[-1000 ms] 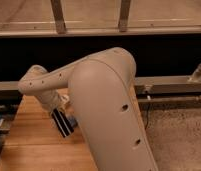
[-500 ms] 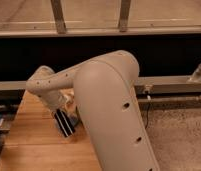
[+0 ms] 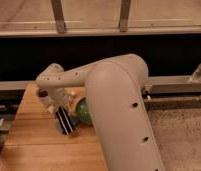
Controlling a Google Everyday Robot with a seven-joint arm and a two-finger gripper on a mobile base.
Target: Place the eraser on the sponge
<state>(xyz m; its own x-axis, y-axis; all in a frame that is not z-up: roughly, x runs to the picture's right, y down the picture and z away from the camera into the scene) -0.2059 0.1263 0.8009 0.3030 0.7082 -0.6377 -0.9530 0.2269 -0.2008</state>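
hand [image 3: 60,107] hovering over left part of wooden counter [image 3: 34,145], gripping the eraser [image 3: 64,122] by its upper end, eraser slanting downward just beside green bowl [image 3: 84,111], arm [image 3: 119,100] hiding the bowl's right side

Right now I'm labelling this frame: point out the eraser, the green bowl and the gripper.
eraser [image 3: 65,122], camera view, middle of striped face.
green bowl [image 3: 84,111], camera view, visible outer wall.
gripper [image 3: 60,109], camera view, at the eraser's top end.
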